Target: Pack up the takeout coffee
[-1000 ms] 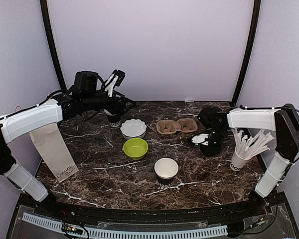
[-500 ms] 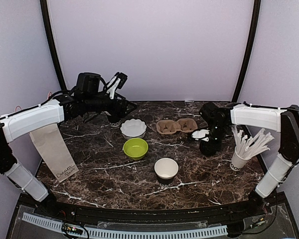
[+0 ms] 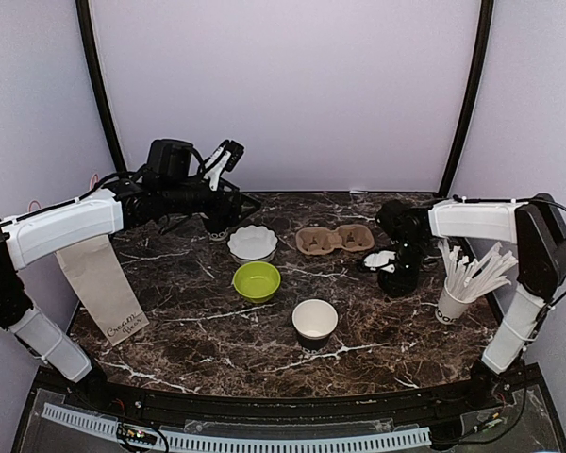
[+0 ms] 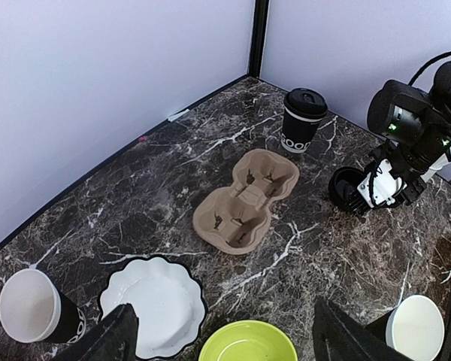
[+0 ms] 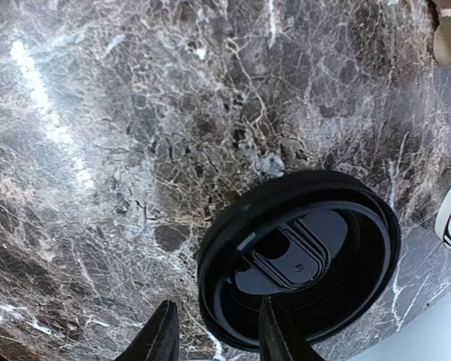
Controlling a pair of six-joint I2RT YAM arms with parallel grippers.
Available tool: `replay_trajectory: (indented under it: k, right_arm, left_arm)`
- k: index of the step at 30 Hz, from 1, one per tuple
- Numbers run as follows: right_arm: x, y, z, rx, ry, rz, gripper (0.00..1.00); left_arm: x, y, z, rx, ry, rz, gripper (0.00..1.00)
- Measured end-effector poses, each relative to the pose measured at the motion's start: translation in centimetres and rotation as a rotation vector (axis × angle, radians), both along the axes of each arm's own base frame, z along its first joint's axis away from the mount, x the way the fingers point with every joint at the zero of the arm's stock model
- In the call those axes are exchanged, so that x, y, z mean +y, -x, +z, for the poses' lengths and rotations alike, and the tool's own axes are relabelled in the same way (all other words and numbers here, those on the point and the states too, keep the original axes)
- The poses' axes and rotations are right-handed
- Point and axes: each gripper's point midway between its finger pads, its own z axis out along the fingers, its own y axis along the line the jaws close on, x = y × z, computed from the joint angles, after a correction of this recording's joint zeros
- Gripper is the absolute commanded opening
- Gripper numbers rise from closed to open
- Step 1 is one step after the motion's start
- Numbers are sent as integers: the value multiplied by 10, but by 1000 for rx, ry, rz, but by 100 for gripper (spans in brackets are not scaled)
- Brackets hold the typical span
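The takeout coffee (image 4: 304,120), a black lidded cup with white lettering low on its side, stood upright at the back of the marble table (image 3: 170,283). It was close to the corner post (image 4: 258,37) and just beyond the far end of a two-cup cardboard carrier (image 4: 246,199), touching neither. Neither gripper held it. The right gripper (image 5: 218,304) was down at the tabletop near the cup, on the side away from the wall, over a loose black lid (image 5: 301,259) that lay upside down on the marble. Its fingers (image 5: 161,335) stood part-way apart and straddled the lid's rim, one outside and one over the hollow, with bare stone showing between the outer finger and the rim. The left gripper (image 4: 225,308) hung well apart from the coffee above the table's back-left side, jaws spread wide and holding nothing. A white scalloped dish (image 4: 154,304), a green bowl (image 4: 248,344) and the carrier lay between it and the cup.
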Motion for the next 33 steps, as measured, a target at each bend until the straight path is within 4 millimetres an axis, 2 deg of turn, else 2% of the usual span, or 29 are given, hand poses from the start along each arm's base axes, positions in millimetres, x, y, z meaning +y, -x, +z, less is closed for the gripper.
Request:
replay_trajectory:
  k: [6,15,28,33]
  right_arm:
    - [-2,0,-7,19,10,-3,30]
    - [-3,1,-13,34,16,-4,16]
    - [-4,0,-13,35,14,-12,2]
    - [-5,2,-12,41,17,-15,0]
  left_arm:
    - [0,0,-1,3,-10,-2,82]
    - [-1,0,0,0,-13,-4,82]
    - [-1,-1,-7,12,-31,1,82]
    - [-1,-1,-9,11,-38,0,82]
